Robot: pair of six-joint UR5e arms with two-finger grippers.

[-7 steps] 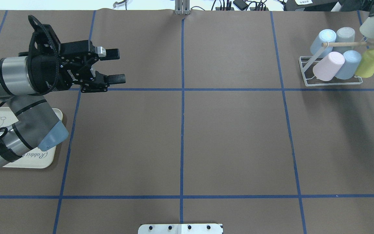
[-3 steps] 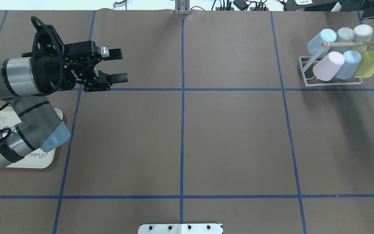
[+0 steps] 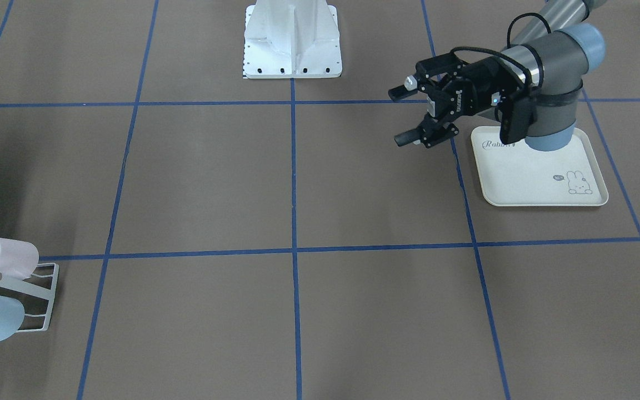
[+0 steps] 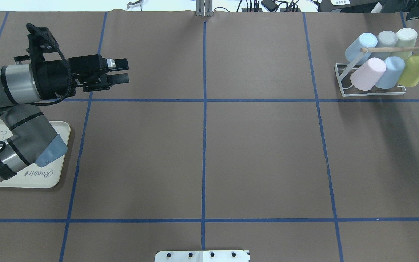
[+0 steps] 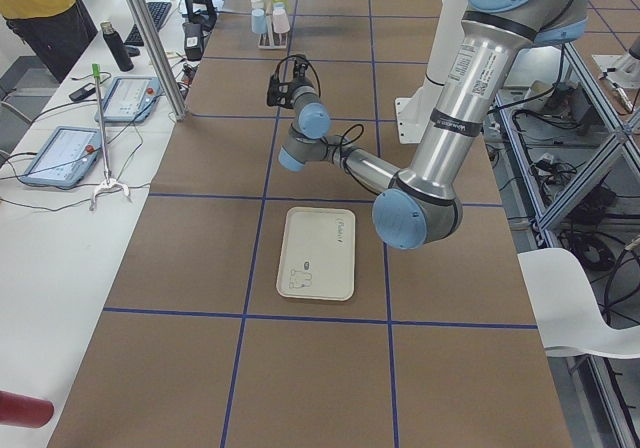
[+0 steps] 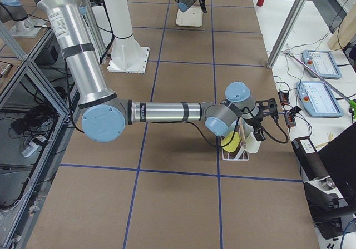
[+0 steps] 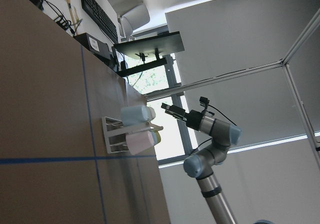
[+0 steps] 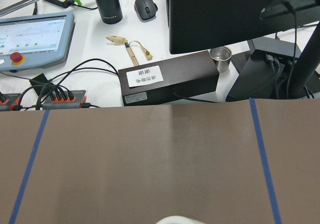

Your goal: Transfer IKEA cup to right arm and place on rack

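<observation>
the left gripper (image 4: 121,71) hangs over the table, fingers spread, nothing between them. behind it, under the arm, lies the cream rabbit tray (image 4: 55,178). well away across the table stands the rack (image 4: 373,94) with six cups on it; the pale ikea cup (image 4: 406,37) sits at the end of the back row. the right gripper (image 7: 169,110) hovers just past that cup; whether its fingers are parted i cannot tell.
</observation>
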